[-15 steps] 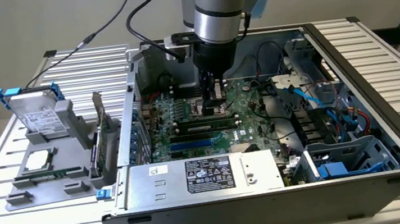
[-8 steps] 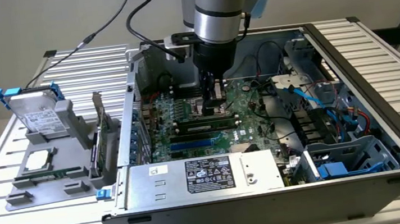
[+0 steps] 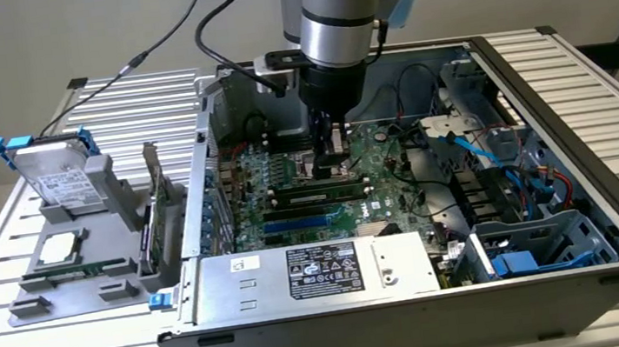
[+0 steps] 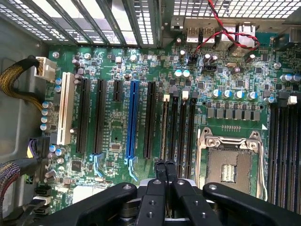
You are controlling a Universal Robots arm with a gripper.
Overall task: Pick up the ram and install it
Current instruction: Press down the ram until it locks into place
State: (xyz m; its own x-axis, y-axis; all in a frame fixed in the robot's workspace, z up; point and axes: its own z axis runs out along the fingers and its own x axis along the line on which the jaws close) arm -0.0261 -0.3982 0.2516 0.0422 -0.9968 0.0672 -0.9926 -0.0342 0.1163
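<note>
Metal table (image 3: 60, 342): ribbed aluminium slats carrying an open computer case and, toward the exterior view's left, a grey parts holder.
Computer case (image 3: 581, 99): lies on its side with the side panel off, so its inside faces up. It contains the green motherboard, a silver power supply, blue drive bays and loose cables.
Motherboard (image 4: 117, 127): green, lined with long black slots, one blue slot (image 4: 132, 117) and a white slot (image 4: 65, 108); an empty silver processor socket (image 4: 230, 165) sits beside four narrow memory slots.
Power supply (image 3: 315, 273): silver box with a black label, at the case's near edge.
Parts holder (image 3: 74, 253): grey tray outside the case, holding a hard drive in a blue frame (image 3: 46, 168), a processor chip (image 3: 62, 247) and an upright card.
Ram (image 3: 321, 195): green stick lying flat in the parts holder.
Hand (image 4: 164, 167): black, low over the motherboard; its two thin fingertips are pressed together with nothing between them, directly above the narrow memory slots (image 4: 178, 122).
</note>
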